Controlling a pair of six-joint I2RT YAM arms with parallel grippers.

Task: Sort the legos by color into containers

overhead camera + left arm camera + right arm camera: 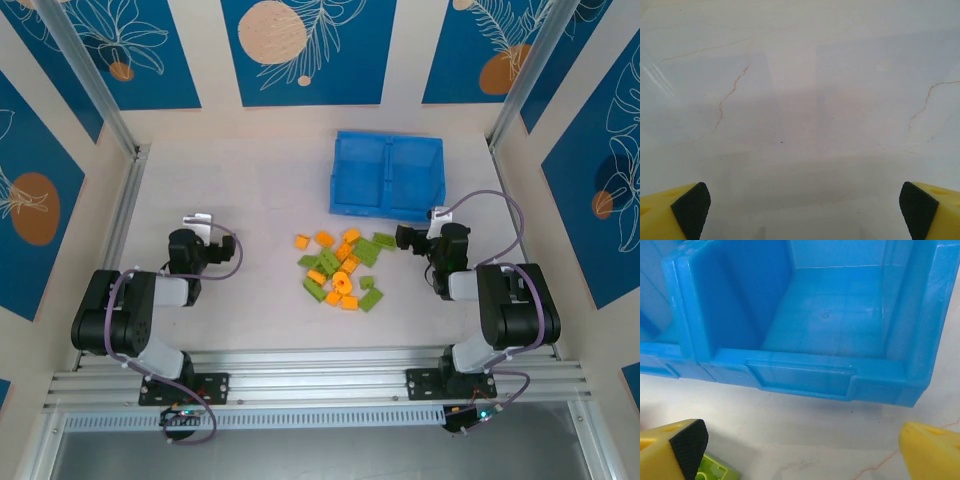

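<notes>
The table [250, 180] is pale and whitish, with thin brown lines [730, 95] like cracks running over it. Around it stand cream walls [212, 60] with big blue panels [300, 75], and the panels have white leaf drawings [150, 45] and round orange and peach spots [272, 32]. Shiny metal bars [87, 75] go up in the far corners, more metal rails [320, 375] lie along the near edge of the table, and the light is soft and even.

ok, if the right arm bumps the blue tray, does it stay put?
Probably not. The blue tray looks like thin moulded plastic, and the compartment seen from the right wrist is empty, so likely light. It sits on a smooth, glossy table, so a bump would likely slide it. Low and wide, it seems unlikely to tip.
</notes>
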